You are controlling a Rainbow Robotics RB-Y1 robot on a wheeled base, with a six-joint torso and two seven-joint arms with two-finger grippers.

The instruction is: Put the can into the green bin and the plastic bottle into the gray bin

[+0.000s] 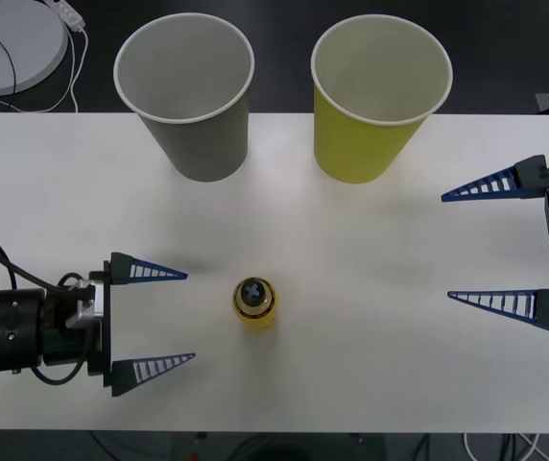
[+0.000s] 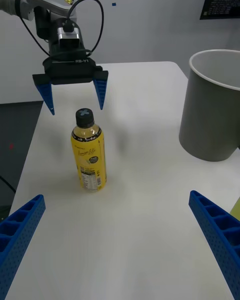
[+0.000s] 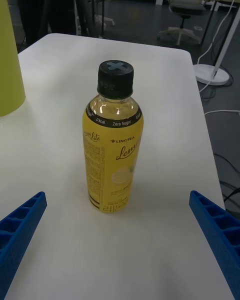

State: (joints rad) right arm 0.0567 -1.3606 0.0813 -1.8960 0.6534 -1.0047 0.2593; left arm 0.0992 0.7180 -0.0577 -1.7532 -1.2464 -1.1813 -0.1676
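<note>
The bottle (image 1: 254,302) is stood upright on the white surface (image 1: 351,288), a little in front of its middle. The left gripper (image 1: 159,317) is positioned just beside it, spread wide and empty. The right gripper (image 1: 490,240) is held well apart, likewise wide open and empty. The gray bin (image 1: 188,91) and green bin (image 1: 375,96) are placed side by side at the far edge.

We see our left tool (image 1: 188,317) with two blue ribbed, tapering fingers on a black bracket lettered RB-Y1, behind it a silver block, a black cylindrical wrist and looping black cables. Our right tool (image 1: 447,246) has matching blue fingers on black.
</note>
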